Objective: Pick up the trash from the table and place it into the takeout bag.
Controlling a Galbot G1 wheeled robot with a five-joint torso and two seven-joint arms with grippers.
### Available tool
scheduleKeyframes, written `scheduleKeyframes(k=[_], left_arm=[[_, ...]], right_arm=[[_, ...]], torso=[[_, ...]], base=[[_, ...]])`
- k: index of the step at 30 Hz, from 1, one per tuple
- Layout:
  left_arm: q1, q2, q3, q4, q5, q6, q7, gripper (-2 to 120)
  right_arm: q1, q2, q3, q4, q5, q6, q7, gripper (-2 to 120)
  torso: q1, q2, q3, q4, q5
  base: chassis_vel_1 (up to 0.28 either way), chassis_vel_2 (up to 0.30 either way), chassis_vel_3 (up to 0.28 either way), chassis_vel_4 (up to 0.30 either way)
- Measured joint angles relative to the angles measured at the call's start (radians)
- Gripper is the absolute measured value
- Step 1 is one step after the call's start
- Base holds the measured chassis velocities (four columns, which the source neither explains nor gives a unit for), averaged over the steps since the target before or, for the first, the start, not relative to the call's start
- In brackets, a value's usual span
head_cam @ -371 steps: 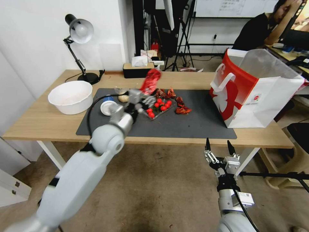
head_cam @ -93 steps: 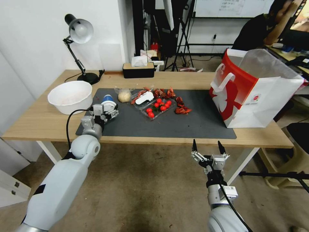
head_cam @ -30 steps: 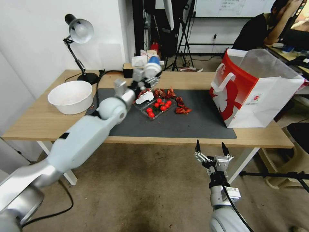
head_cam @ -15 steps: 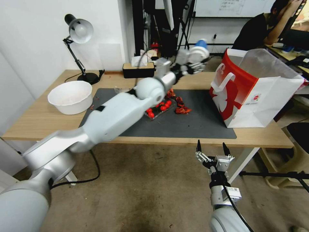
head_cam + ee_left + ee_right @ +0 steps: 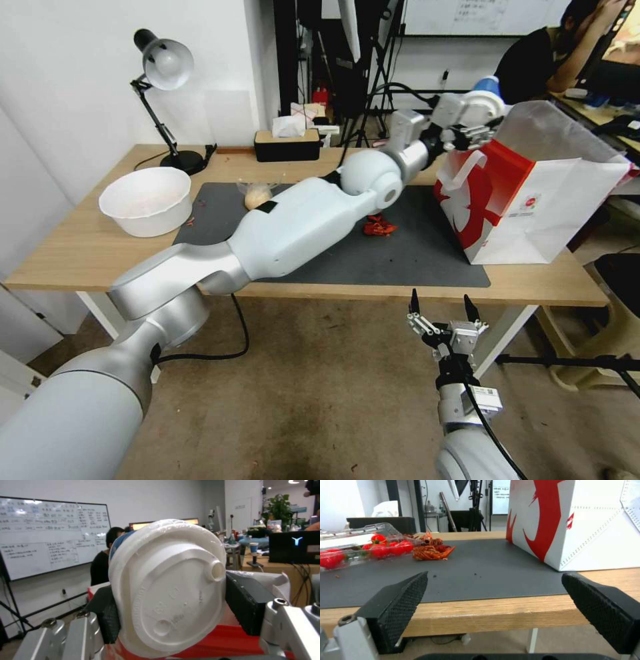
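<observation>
White wall (image 5: 67,100), desk lamp (image 5: 163,63), whiteboard (image 5: 50,532)

The left arm (image 5: 287,227) has smooth white shells with silver-grey joint housings and a black cable looping under it. Its tool (image 5: 170,620) has black textured pads (image 5: 248,605) on silver brackets with hex screws. The right tool (image 5: 443,313) carries pointed black fingers (image 5: 400,597), a white label and a black cable.

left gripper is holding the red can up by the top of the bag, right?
Not the can: the left gripper is shut on the blue cup with a white lid, as the left wrist view shows. It is up by the top of the bag.
</observation>
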Motion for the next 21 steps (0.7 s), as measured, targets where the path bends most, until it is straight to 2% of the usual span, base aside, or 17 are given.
scheduleKeyframes(k=[7, 21], left_arm=[[-0.002, -0.059, 0.015, 0.037, -0.001, -0.003, 0.002, 65], [-0.037, -0.069, -0.014, 0.036, -0.014, -0.009, 0.002, 65]], right_arm=[[-0.008, 0.002, 0.006, 0.008, 0.000, 0.001, 0.000, 100], [-0.004, 0.010, 0.003, 0.011, 0.000, 0.003, 0.000, 100]], torso=[[0.000, 0.000, 0.000, 0.0000, 0.0000], [0.000, 0.000, 0.000, 0.0002, -0.0002]], base=[[0.000, 0.000, 0.000, 0.000], [0.000, 0.000, 0.000, 0.000]])
